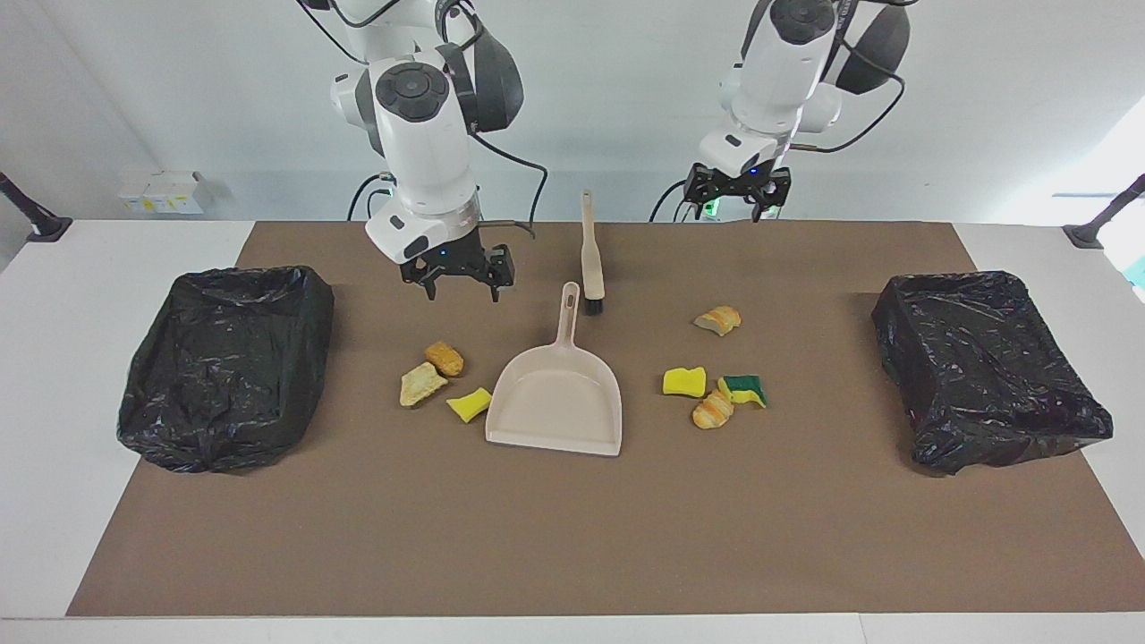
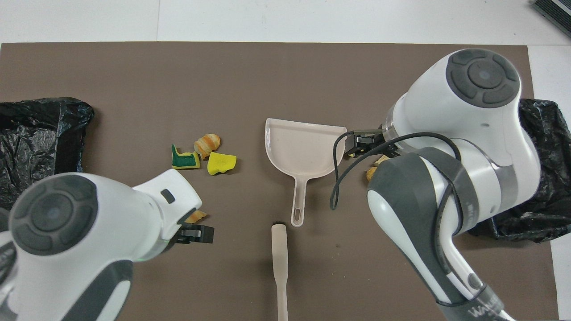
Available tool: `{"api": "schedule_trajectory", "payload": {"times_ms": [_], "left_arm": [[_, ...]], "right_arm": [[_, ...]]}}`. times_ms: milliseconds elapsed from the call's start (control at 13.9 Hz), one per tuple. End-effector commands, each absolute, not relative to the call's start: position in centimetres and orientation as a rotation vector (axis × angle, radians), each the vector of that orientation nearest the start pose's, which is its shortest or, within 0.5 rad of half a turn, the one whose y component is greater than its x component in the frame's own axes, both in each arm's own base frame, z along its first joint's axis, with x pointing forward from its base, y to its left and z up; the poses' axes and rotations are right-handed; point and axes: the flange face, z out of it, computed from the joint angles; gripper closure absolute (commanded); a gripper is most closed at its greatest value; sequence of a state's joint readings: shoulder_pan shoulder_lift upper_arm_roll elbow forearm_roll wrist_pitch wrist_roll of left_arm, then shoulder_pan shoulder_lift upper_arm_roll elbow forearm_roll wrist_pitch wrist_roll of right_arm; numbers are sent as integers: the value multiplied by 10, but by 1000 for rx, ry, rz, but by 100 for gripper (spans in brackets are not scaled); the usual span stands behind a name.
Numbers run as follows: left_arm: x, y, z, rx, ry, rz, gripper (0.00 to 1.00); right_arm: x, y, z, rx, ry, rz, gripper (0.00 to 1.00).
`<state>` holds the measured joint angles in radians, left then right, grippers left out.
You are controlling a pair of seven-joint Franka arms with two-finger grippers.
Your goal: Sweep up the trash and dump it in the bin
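A: From the camera facing the robots, where's the trash?

B: In two clusters on the brown mat (image 1: 572, 537), either side of the dustpan (image 1: 556, 404). Toward the right arm's end: a tan chunk (image 1: 445, 358), a pale crusty piece (image 1: 420, 384) and a yellow sponge scrap (image 1: 469, 404) just beside the pan's edge. Toward the left arm's end: a yellow sponge (image 1: 684, 381), a green-and-yellow sponge (image 1: 744, 389), a bread-like piece (image 1: 713, 410) touching it, and another bread-like piece (image 1: 718, 319) apart, nearer the robots.

A: And the grippers?

B: The right gripper (image 1: 458, 279) hangs over the mat beside the pan's handle, fingers spread wide, holding nothing. The left gripper (image 1: 736, 195) is up in the air over the mat's edge by the robots, also open and empty. The brush (image 1: 589, 255) lies untouched, bristles near the handle's tip.

A: From overhead?

B: The arms cover a good deal. The right gripper (image 2: 363, 143) sits over its cluster, hiding most of it; the left gripper (image 2: 196, 234) overlaps the lone bread-like piece. A black-lined bin (image 2: 40, 133) sits at each end of the table.

A: How will it all handle?

B: I'd judge the scraps light; the sponge is soft and porous, the bread-like chunks rough and irregular, likely to tumble when pushed. The pan looks like smooth, stiff plastic with a flat lip; take it by the slotted handle. The brush wants gripping along its slim, flat handle, clear of the dark bristles.
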<state>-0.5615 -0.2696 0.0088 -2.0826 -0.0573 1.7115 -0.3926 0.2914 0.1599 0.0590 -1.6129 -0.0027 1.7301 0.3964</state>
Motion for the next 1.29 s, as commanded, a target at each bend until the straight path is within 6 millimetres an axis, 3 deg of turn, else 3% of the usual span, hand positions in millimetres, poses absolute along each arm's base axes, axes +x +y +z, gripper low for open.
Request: {"api": "schedule_trajectory", "payload": {"times_ms": [0,288,576,647,791,935,1151,1223], "left_arm": [[343,-257,510,-3175,281,172,0],[299,-307,455,-3199,338,139,0],[269,-365,399,-3174,358,141,0],[263,-373,392,-3168,367,144,0],[250,-389,375,-3156,383,146,0],[246,-394,366,-3152,382,147,0],[218,-411,360,-3136,409,157,0],[215,-411,357,-3128,414,164,0]], "right_arm": [[569,212,523,-3127,103,77,0],[564,213,521,-3128,94,82,0],[565,240,495,-3133,29,116,0],[567,243,488,-3129,27,131,0],[565,267,468,-3078,17,180,0],[563,290,451,-3076,51,174,0],[561,318,423,-3077,48,175,0],[563,320,412,-3076,55,186,0]]}}
